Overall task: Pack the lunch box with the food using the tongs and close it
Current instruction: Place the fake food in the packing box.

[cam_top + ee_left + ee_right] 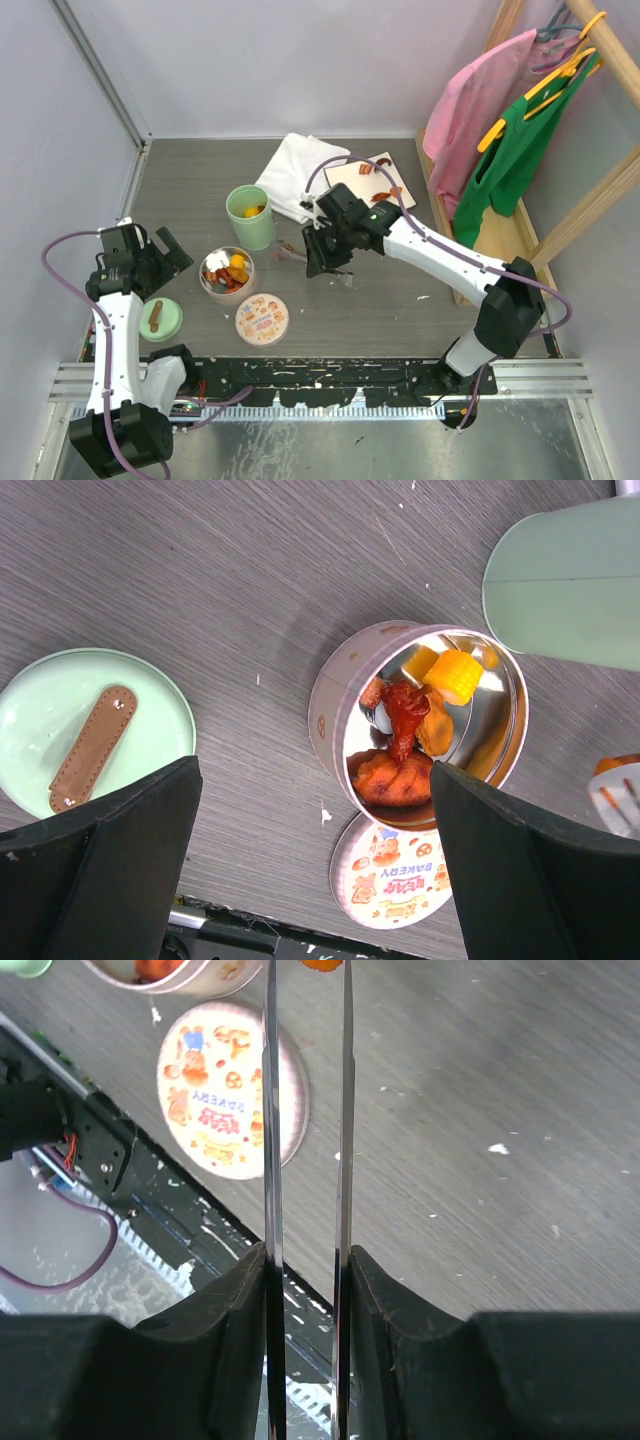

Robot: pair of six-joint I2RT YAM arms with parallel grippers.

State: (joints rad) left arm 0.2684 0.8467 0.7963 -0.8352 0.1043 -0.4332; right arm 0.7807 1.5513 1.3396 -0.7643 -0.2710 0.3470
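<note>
The lunch box, a round pink tin (335, 695), stands open with food (405, 725) in it: orange, red and yellow bites. Its printed lid (395, 875) lies flat beside it. My right gripper (308, 1270) is shut on the tongs (270, 1110), whose two thin arms run side by side toward the tin (228, 290). An orange piece (322, 964) sits between the tongs' tips (290, 248), just right of the tin. My left gripper (315, 880) hangs wide open above the table, left of the tin, holding nothing. More food (366, 170) lies on a white board at the back.
A mint-green cup (250, 225) with a yellow bit inside stands behind the tin. Left of the tin lies a mint-green lid (40, 720) with a brown knob (93, 748). A white cloth (295, 175) lies at the back. A wooden rack (600, 200) with pink and green clothes stands right.
</note>
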